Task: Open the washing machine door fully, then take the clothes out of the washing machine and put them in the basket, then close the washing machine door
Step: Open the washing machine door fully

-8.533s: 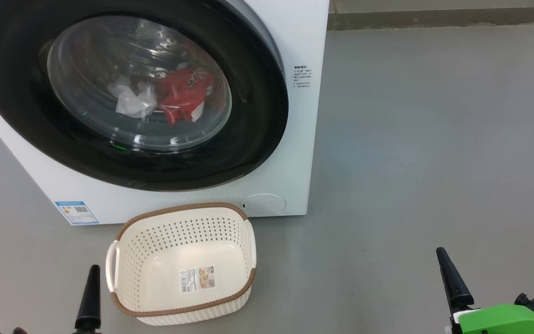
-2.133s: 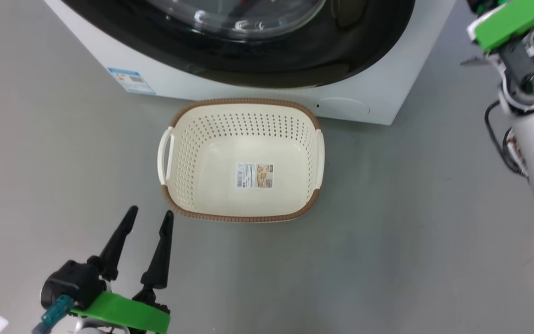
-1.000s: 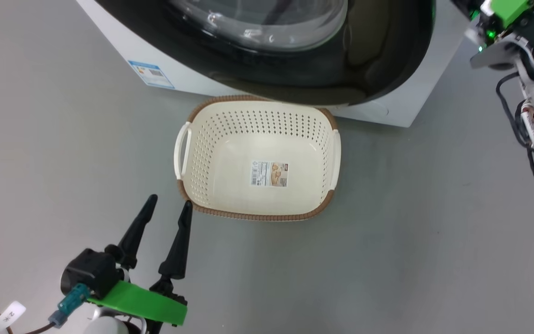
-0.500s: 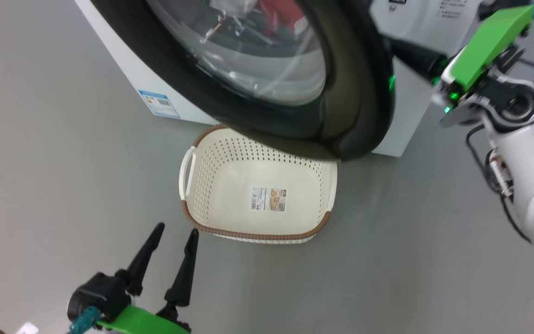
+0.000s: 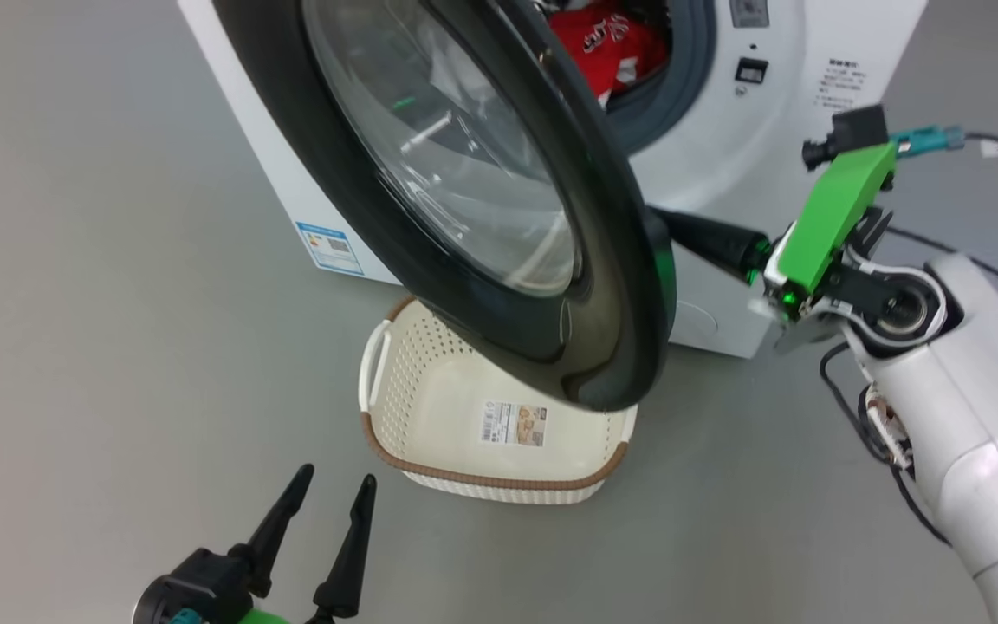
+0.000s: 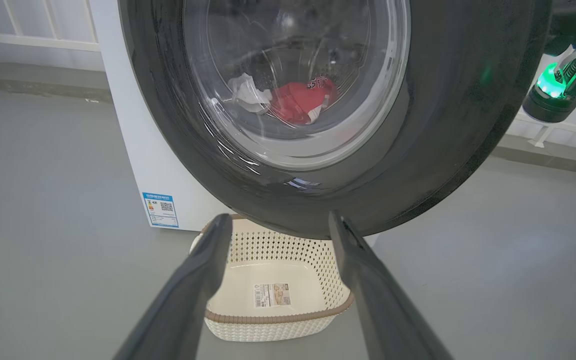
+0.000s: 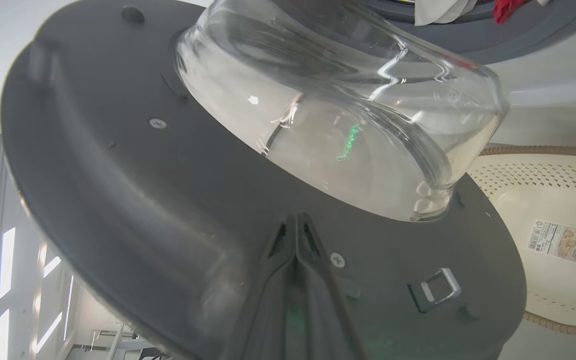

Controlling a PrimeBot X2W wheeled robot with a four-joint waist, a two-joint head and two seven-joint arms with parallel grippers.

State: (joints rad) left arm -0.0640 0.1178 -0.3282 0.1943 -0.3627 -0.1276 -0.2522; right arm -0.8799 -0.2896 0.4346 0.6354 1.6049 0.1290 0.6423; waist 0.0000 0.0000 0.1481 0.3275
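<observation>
The washing machine door [image 5: 464, 286], black-rimmed with a clear glass bowl, stands partly open, swung out over the basket [image 5: 499, 472]. My right gripper [image 7: 296, 222] is shut, its tips pressed against the door's grey inner face just below the glass bowl. In the head view its dark fingers [image 5: 707, 238] reach in behind the door's edge. Red clothes [image 5: 603, 39] and a white piece [image 6: 248, 92] lie in the drum of the white washing machine [image 5: 724, 173]. My left gripper [image 6: 275, 222] hangs open and holds nothing, low in front of the basket [image 6: 278, 320].
Bare grey floor [image 5: 100, 347] surrounds the machine and basket. A metal latch [image 7: 435, 290] sticks out of the door's inner face near my right fingers. Cables [image 5: 993, 156] trail from my right wrist. A pale wall with a railing [image 6: 28, 30] runs behind the machine.
The door has swung further outward, with my shut right gripper moving along behind its edge. The head camera has shifted, so the drum opening now shows. My left gripper stays open.
</observation>
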